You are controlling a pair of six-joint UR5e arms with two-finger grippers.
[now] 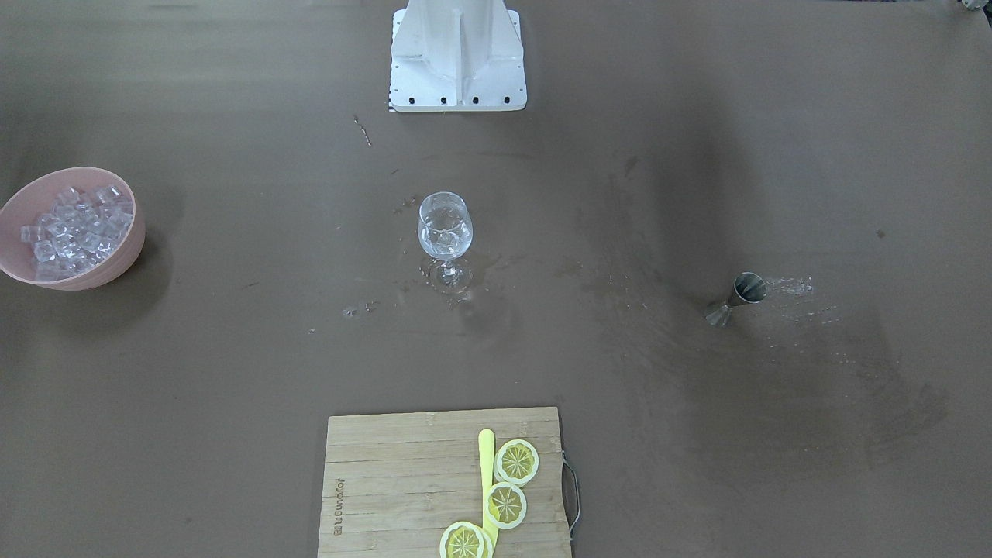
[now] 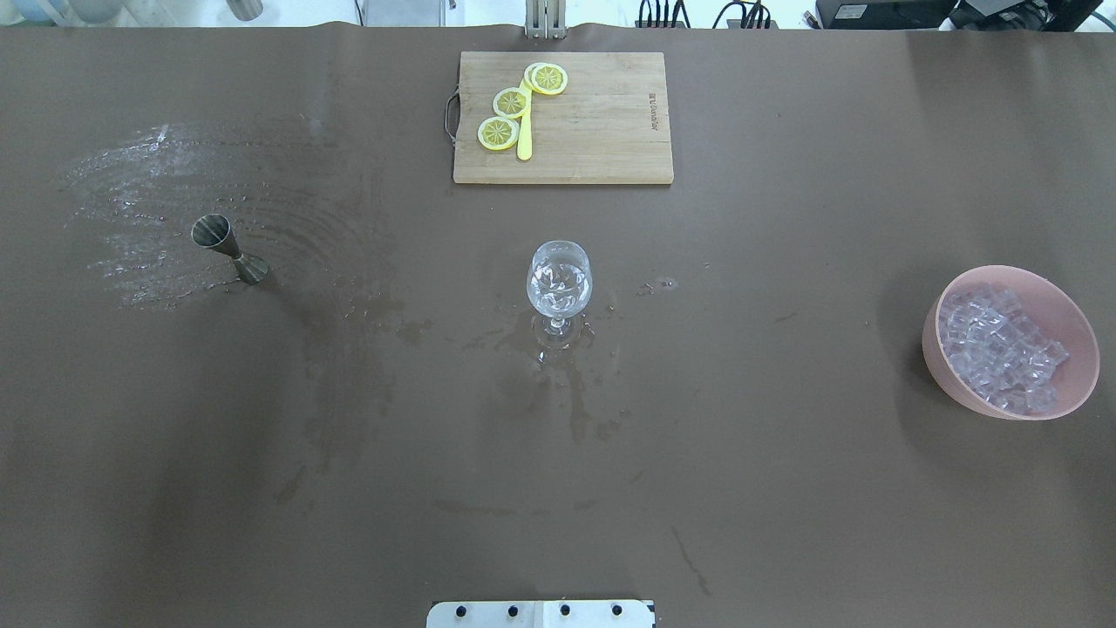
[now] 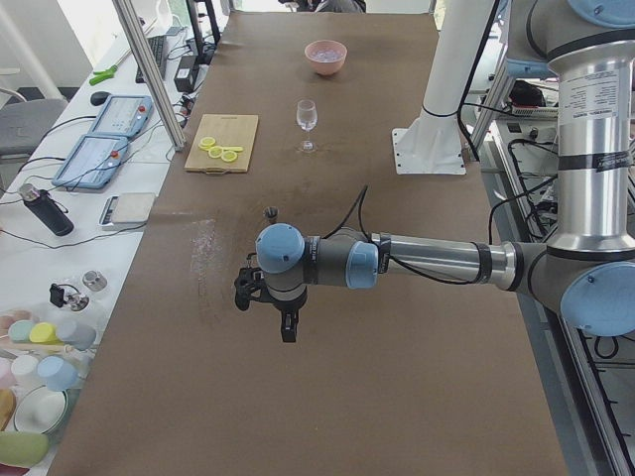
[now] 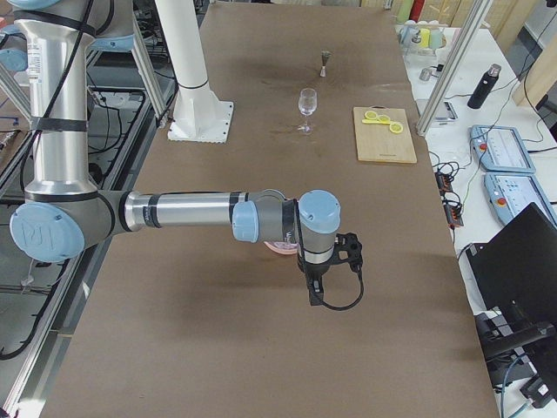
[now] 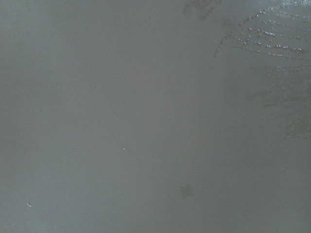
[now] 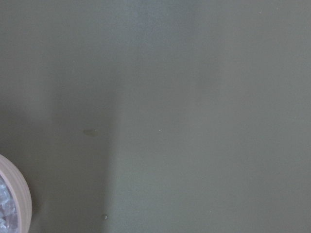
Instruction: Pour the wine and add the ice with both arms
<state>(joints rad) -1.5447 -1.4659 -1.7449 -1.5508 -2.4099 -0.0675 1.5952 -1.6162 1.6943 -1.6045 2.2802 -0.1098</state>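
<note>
The ice [image 2: 1001,347] lies heaped in a pink bowl [image 2: 943,377] on the robot's right side of the table [image 2: 785,488]. A stemmed glass [image 2: 558,283] stands upright at the table's middle, with wet marks around its foot. Its contents are clear, and whether they are liquid or cubes cannot be told. A metal measuring cup [image 2: 228,249] stands on the robot's left side, beside a patch of wet streaks [image 2: 131,201]. A wooden cutting board [image 2: 602,139] lies at the far edge, carrying three lemon slices [image 2: 499,133] and a yellow stick [image 2: 524,144]. The left arm [image 3: 427,260] reaches level over the table's left end, and the left gripper [image 3: 288,332] points down above bare surface, well apart from the measuring cup. The right arm [image 4: 183,212] reaches level over the opposite end. The right gripper [image 4: 314,299] points down, with the bowl partly hidden behind the wrist. Both grippers appear only in the side views, so whether their fingers are spread or closed cannot be told. The right wrist view catches the bowl's rim at its lower left corner.
</note>
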